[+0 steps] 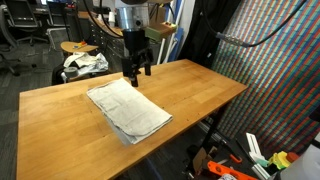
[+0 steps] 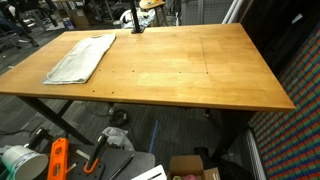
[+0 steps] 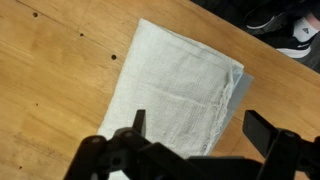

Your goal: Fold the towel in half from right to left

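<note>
The towel (image 1: 128, 108) lies flat on the table (image 1: 205, 88), right under the pincer (image 1: 136, 70). The pincer is wide open, holds nothing, and seems to hang well above it.

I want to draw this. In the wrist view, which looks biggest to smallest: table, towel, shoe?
1. table, running past the frame
2. towel
3. shoe, though it lies farther off

Pale folded towel (image 3: 180, 85) on wooden table (image 3: 50, 90), beneath wide-spread claw (image 3: 197, 122).
</note>
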